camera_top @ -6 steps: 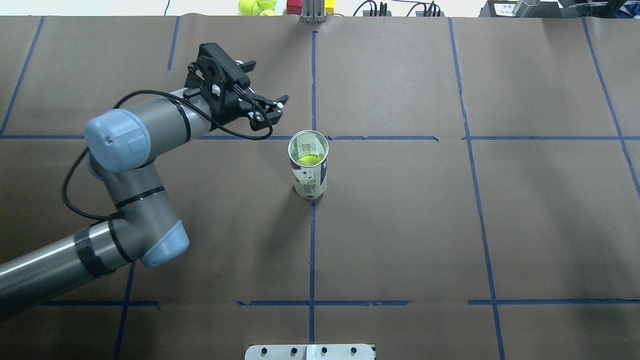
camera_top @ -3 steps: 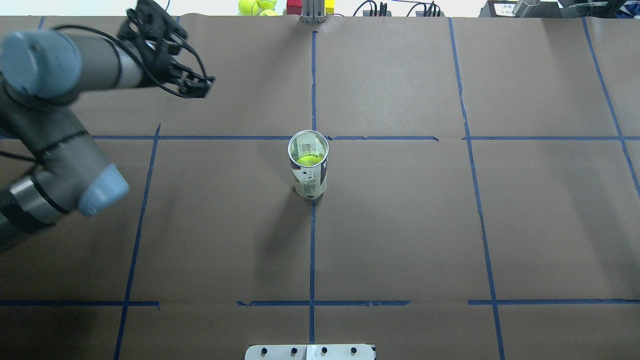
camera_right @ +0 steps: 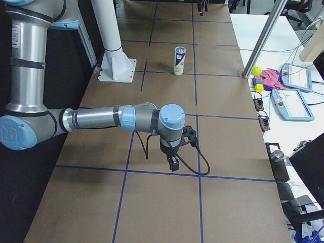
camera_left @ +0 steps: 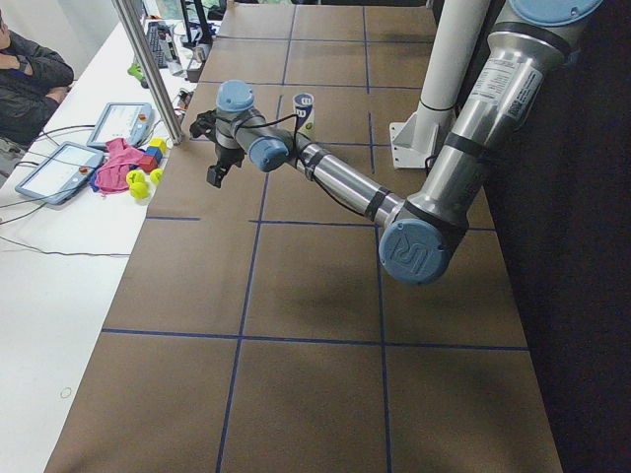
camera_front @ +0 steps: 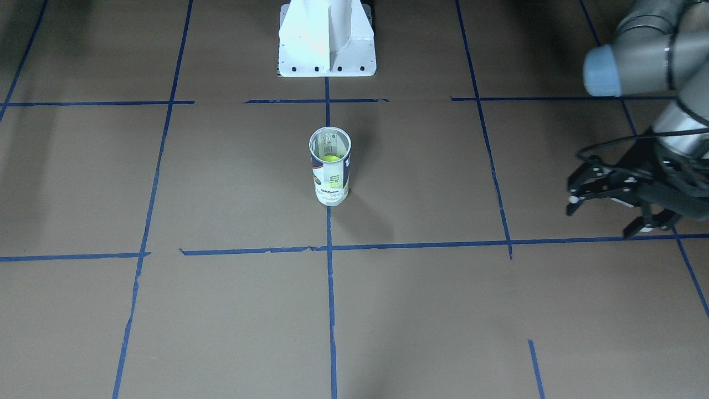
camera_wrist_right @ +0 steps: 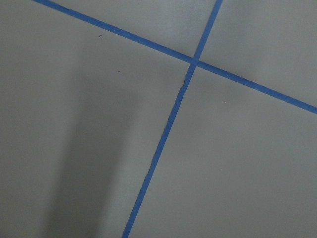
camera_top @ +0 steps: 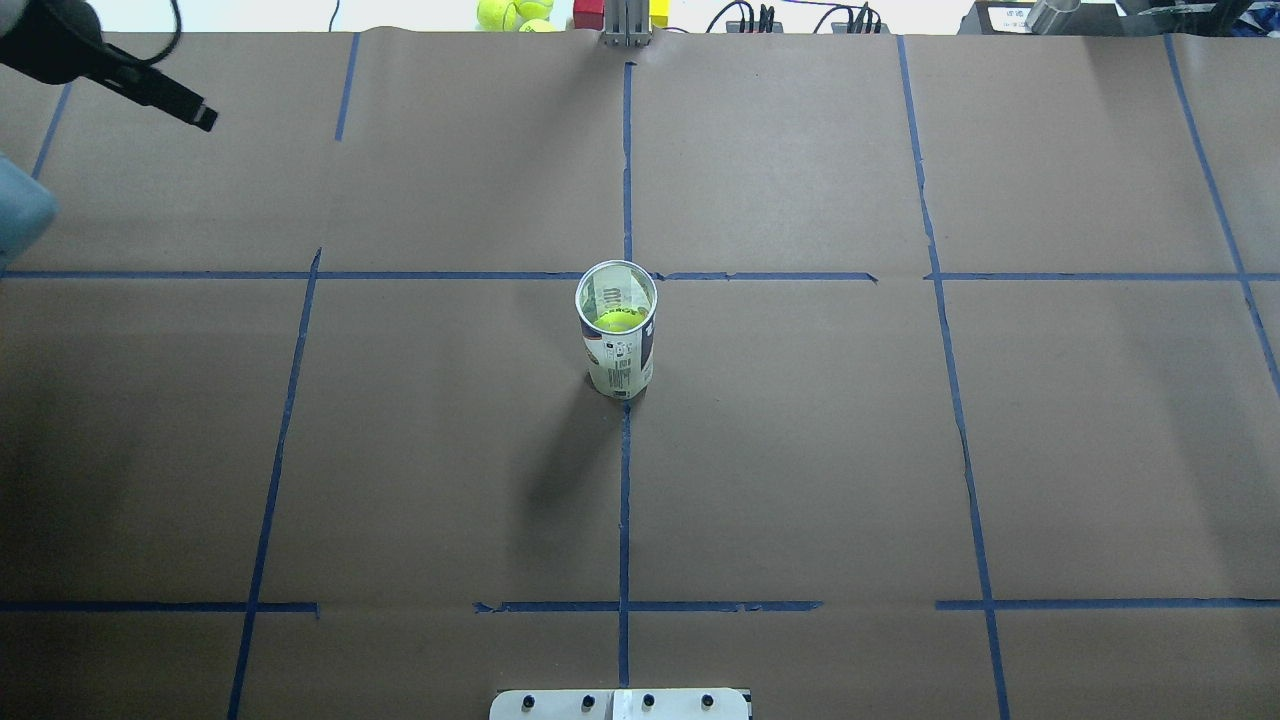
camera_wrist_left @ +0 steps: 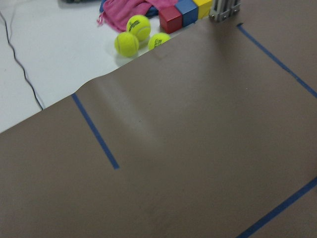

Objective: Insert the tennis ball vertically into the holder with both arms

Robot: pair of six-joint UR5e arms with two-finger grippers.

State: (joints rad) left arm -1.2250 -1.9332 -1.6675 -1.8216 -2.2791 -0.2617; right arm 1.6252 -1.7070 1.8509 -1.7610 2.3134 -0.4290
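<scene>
Tennis ball (camera_top: 618, 320) sat in upright holder (camera_top: 620, 362); left gripper (camera_front: 601, 215), jaws wide, empty, had retreated toward 10 o'clock, so insertion likely done. Right gripper (camera_right: 172, 163) jaws: open.

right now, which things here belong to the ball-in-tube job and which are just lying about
Job in hand:
- holder, upright
- tennis ball inside it
- left hand, open and empty
- right hand, far from the holder

Lying about:
- three loose tennis balls
- coloured blocks
- pink cloth
- two tablets
</scene>
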